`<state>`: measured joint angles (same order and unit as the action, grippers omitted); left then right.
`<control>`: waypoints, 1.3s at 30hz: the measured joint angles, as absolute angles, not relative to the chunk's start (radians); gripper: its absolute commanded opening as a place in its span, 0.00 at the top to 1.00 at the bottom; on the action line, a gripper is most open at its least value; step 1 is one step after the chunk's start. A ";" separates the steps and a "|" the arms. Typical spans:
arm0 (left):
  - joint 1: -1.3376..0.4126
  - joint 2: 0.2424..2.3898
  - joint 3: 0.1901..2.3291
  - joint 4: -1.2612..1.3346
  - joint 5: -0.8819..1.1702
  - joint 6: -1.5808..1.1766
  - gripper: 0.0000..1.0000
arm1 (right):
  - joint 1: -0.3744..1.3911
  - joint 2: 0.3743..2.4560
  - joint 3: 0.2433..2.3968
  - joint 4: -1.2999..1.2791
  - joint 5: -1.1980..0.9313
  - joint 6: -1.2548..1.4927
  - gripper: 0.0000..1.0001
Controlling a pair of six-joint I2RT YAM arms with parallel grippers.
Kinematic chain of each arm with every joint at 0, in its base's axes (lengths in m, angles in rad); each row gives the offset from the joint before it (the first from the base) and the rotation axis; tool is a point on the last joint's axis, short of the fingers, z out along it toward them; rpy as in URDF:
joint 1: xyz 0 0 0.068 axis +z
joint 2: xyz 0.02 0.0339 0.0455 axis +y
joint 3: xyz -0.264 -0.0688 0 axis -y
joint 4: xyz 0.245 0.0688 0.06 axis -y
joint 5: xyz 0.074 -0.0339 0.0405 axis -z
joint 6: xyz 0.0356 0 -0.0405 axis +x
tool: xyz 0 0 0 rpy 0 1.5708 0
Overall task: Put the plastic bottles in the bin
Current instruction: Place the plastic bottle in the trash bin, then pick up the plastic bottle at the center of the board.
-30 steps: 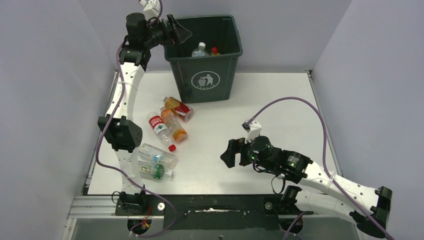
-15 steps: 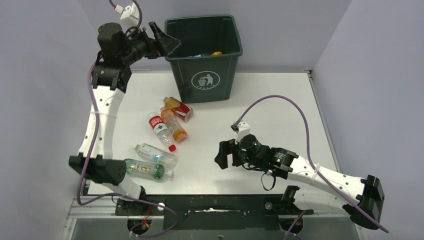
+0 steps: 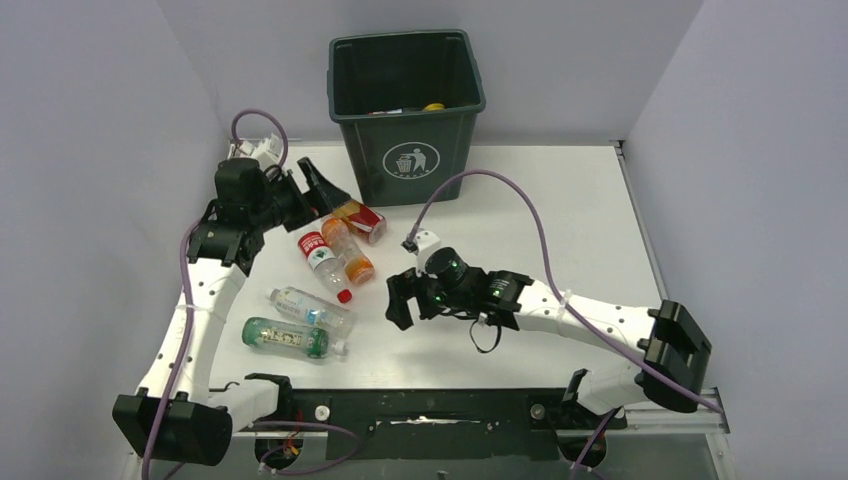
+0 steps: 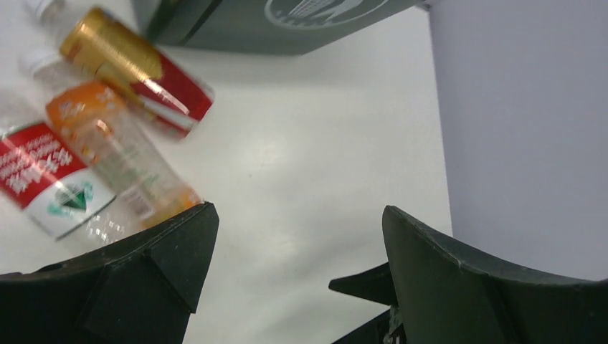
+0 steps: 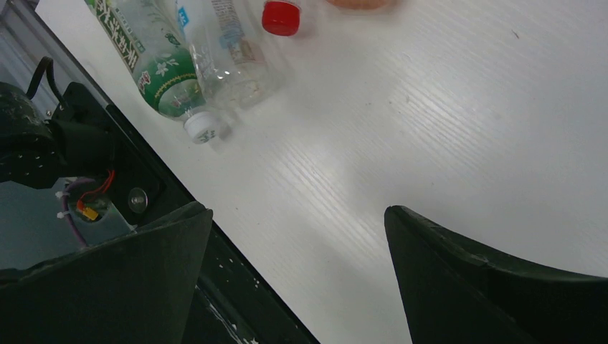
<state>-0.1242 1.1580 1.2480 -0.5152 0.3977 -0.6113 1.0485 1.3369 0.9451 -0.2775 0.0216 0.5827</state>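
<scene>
The dark green bin (image 3: 405,160) stands at the back of the table, with bottle tops (image 3: 432,106) just visible inside. Several plastic bottles lie left of centre: a gold-and-red one (image 3: 360,217) (image 4: 136,68), an orange one (image 3: 348,250) (image 4: 115,147), a red-labelled one (image 3: 318,255) (image 4: 43,179), a clear one (image 3: 312,310) (image 5: 229,50) and a green-labelled one (image 3: 285,338) (image 5: 154,61). My left gripper (image 3: 325,190) (image 4: 297,211) hangs open and empty just left of the gold-and-red bottle. My right gripper (image 3: 400,300) (image 5: 297,211) is open and empty, right of the clear bottle.
The table's front edge and the black base rail (image 5: 143,208) lie under the right gripper's left finger. Grey walls (image 4: 523,129) enclose the table on three sides. The bin's front (image 4: 287,21) is near the left gripper.
My left arm has come down from the bin's rim to hang well above the table beside the bottles. My right arm has reached left toward the bottles. Both grippers stayed open.
</scene>
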 measured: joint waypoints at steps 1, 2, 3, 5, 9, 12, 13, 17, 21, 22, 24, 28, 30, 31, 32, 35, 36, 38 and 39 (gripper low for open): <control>-0.122 1.143 1.213 -0.532 0.387 -0.620 0.14 | 1.049 1.365 0.967 -0.271 0.009 0.574 0.05; -0.121 1.130 1.186 -0.550 0.374 -0.627 0.14 | 1.050 1.386 0.984 -0.266 0.001 0.566 0.05; -0.121 1.118 1.168 -0.564 0.365 -0.633 0.14 | 1.051 1.409 1.001 -0.255 -0.011 0.559 0.05; -0.121 1.098 1.153 -0.589 0.345 -0.641 0.14 | 1.054 1.446 1.022 -0.234 -0.029 0.552 0.05; -0.121 1.061 1.151 -0.623 0.292 -0.652 0.14 | 1.072 1.482 1.031 -0.214 -0.047 0.551 0.04; -0.121 1.054 1.151 -0.654 0.239 -0.669 0.14 | 1.088 1.485 1.030 -0.204 -0.049 0.556 0.03; -0.121 1.057 1.151 -0.667 0.218 -0.673 0.14 | 1.090 1.485 1.030 -0.195 -0.050 0.557 0.03; -0.121 1.072 1.152 -0.715 0.134 -0.701 0.14 | 1.097 1.485 1.024 -0.172 -0.050 0.558 0.02; -0.121 1.088 1.170 -0.777 0.030 -0.749 0.13 | 1.097 1.484 1.013 -0.172 -0.050 0.558 0.02; -0.121 1.091 1.179 -0.796 0.005 -0.761 0.13 | 1.097 1.484 1.010 -0.171 -0.050 0.558 0.02; -0.121 1.097 1.195 -0.831 -0.038 -0.789 0.13 | 1.097 1.484 1.003 -0.167 -0.050 0.557 0.02; -0.121 1.123 1.234 -0.912 -0.127 -0.862 0.13 | 1.097 1.484 0.988 -0.162 -0.050 0.558 0.02; -0.121 1.144 1.245 -0.955 -0.164 -0.899 0.13 | 1.097 1.484 0.980 -0.158 -0.051 0.558 0.02; -0.121 1.157 1.246 -0.976 -0.181 -0.918 0.13 | 1.097 1.484 0.977 -0.157 -0.051 0.558 0.02; -0.121 1.171 1.246 -0.996 -0.194 -0.938 0.13 | 1.097 1.483 0.973 -0.156 -0.051 0.558 0.02; -0.121 1.209 1.245 -1.048 -0.216 -0.992 0.13 | 1.097 1.480 0.962 -0.152 -0.052 0.558 0.02; -0.121 1.218 1.238 -1.055 -0.218 -1.013 0.13 | 1.097 1.479 0.959 -0.150 -0.052 0.558 0.02; -0.121 1.223 1.209 -1.065 -0.220 -1.048 0.13 | 1.097 1.477 0.953 -0.149 -0.052 0.560 0.02; -0.121 1.223 1.193 -1.066 -0.220 -1.064 0.13 | 1.097 1.477 0.951 -0.149 -0.052 0.561 0.02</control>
